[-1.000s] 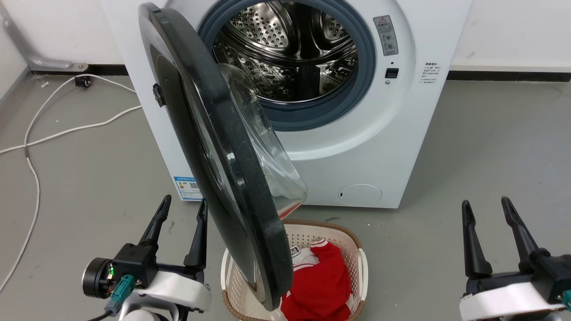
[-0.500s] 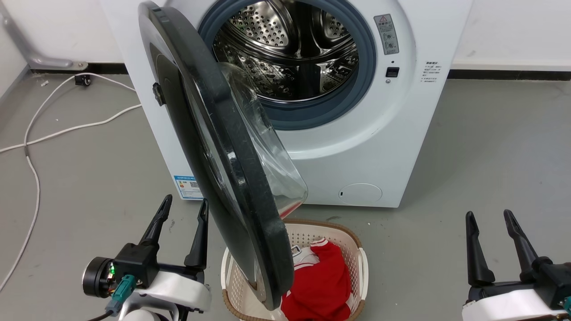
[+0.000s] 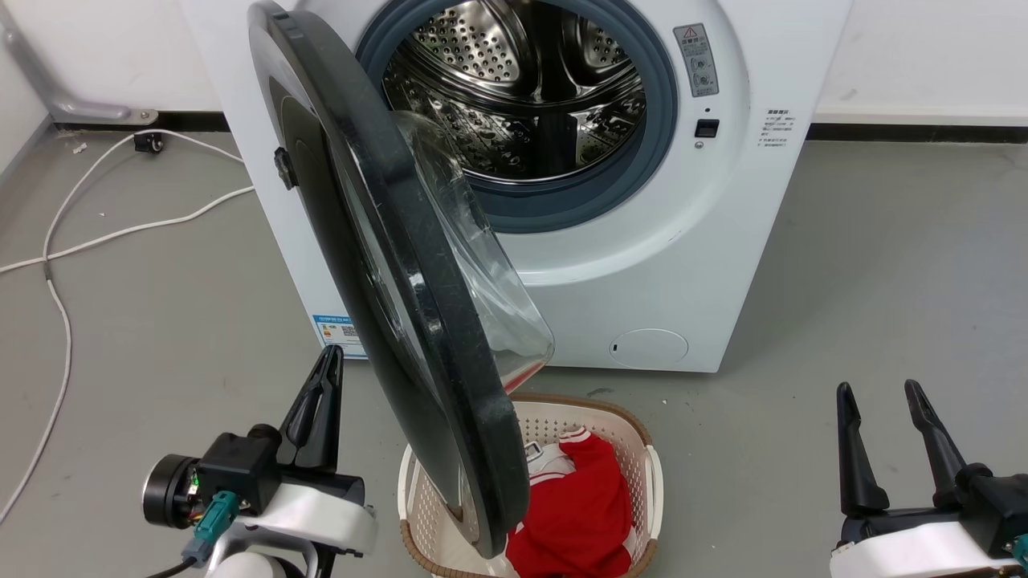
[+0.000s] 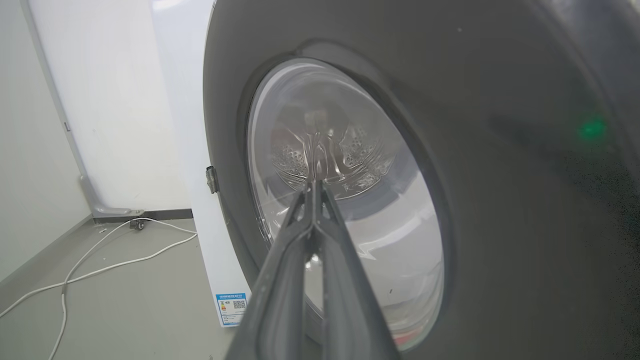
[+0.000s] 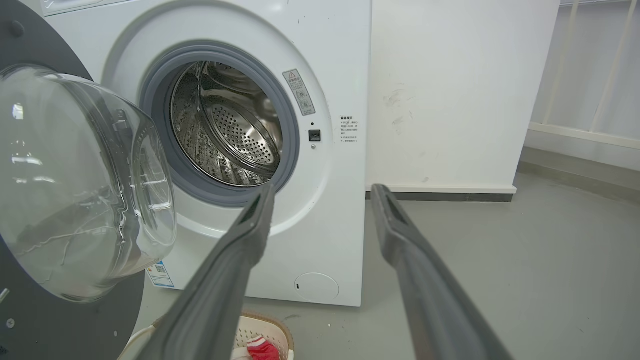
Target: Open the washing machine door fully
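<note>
While the washing machine door (image 3: pixel 426 321) stands swung out, roughly half open, from the left edge of the washing machine (image 3: pixel 658 265), the left gripper (image 3: pixel 331 360) hovers before the machine's left front corner, its 2 fingers pressed together on nothing. The right gripper (image 3: pixel 877 389), before the machine's right corner, is spread and empty.

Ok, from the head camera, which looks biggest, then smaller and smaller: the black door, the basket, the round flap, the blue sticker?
1. washing machine door, though it is close to the camera.
2. basket.
3. round flap.
4. blue sticker, partly hidden by the door.
</note>
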Robot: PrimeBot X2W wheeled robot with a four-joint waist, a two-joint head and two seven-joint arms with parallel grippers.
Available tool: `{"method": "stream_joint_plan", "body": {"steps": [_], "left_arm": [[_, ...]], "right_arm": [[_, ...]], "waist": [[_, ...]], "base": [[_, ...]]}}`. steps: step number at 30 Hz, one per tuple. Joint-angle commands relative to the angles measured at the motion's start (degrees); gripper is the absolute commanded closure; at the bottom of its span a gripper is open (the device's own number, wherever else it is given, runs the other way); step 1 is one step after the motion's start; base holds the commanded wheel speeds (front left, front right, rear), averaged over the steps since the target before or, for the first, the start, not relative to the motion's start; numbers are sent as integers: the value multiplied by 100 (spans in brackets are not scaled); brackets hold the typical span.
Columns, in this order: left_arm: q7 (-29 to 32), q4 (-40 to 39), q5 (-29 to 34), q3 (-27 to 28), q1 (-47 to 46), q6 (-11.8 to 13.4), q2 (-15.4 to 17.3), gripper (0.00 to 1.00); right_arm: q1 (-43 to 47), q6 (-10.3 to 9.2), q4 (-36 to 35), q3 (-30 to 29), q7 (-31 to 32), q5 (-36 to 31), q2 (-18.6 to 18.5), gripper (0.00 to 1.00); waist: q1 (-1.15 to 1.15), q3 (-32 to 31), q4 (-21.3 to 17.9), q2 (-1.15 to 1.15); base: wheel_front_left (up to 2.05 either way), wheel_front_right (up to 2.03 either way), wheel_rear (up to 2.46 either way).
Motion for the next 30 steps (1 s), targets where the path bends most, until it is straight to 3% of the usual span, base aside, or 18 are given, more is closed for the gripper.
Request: {"method": "stream_joint_plan", "body": {"steps": [1, 9, 21, 26, 30], "left_arm": [[-13, -57, 29, 24, -97, 2, 30, 100], [-13, -768, 124, 74, -322, 2, 24, 100], [-12, -2524, 358, 107, -1078, 49, 53, 100], [-12, -3045, 355, -63, -1260, 36, 51, 100], [37, -3258, 217, -557, -1184, 16, 57, 100]], "right_arm": [[-97, -4, 19, -1, -25, 55, 14, 0], [-110, -4, 58, -22, -42, 105, 14, 0], [-103, -4, 123, -69, -62, 151, 13, 0], [-87, -4, 129, -77, -68, 152, 13, 0], [-63, -4, 143, -79, -72, 172, 13, 0]], "waist": [[-1, -5, 4, 0], [-1, -7, 33, 0], [-1, 9, 37, 0], [-1, 5, 16, 0], [-1, -8, -8, 0]], "base": [[0, 0, 0], [0, 0, 0], [0, 0, 0], [0, 0, 0], [0, 0, 0]]}}
